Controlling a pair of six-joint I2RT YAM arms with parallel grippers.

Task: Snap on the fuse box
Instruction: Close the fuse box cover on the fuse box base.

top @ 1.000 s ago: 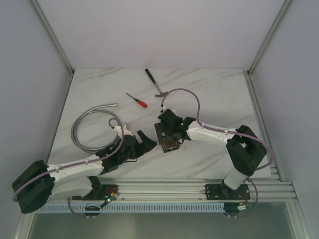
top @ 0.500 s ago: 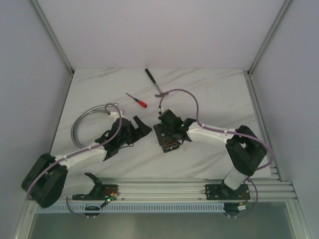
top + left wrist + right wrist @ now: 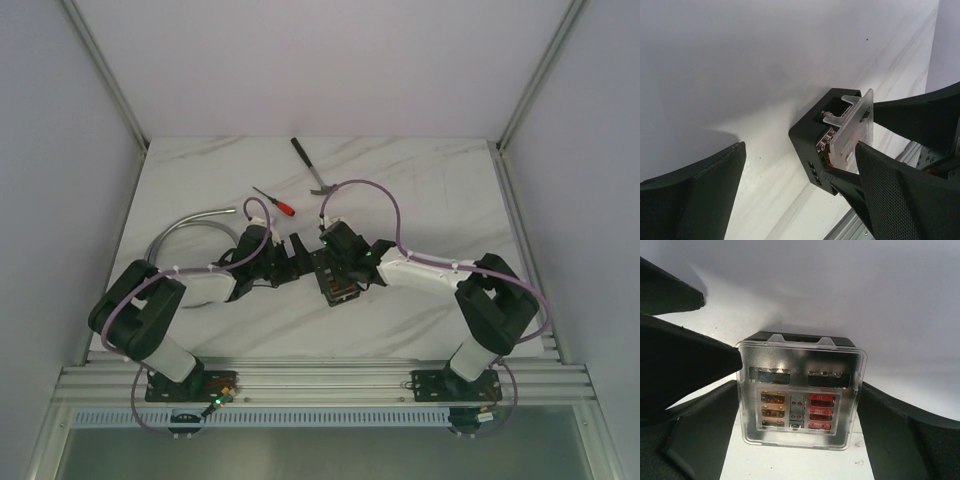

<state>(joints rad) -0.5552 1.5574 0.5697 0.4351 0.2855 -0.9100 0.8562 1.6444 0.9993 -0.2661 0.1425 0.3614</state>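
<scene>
The fuse box (image 3: 335, 288) is a small black box resting on the marble table, with orange and red fuses under a clear cover (image 3: 800, 357). In the left wrist view the fuse box (image 3: 812, 140) shows a gap between cover and base at one end. My right gripper (image 3: 338, 268) hangs over it, open, its fingers (image 3: 695, 440) close along both sides of the box; contact is unclear. My left gripper (image 3: 295, 258) is open just left of the box, holding nothing, and one of its fingers (image 3: 695, 195) is well away from it.
A hammer (image 3: 315, 170) and a red-handled screwdriver (image 3: 275, 202) lie at the back of the table. A grey flexible hose (image 3: 185, 230) curves on the left beside the left arm. An aluminium rail (image 3: 320, 380) runs along the near edge.
The left arm has swung from the near left edge up and to the right, bringing its open gripper next to the fuse box. The right gripper and the box have barely moved.
</scene>
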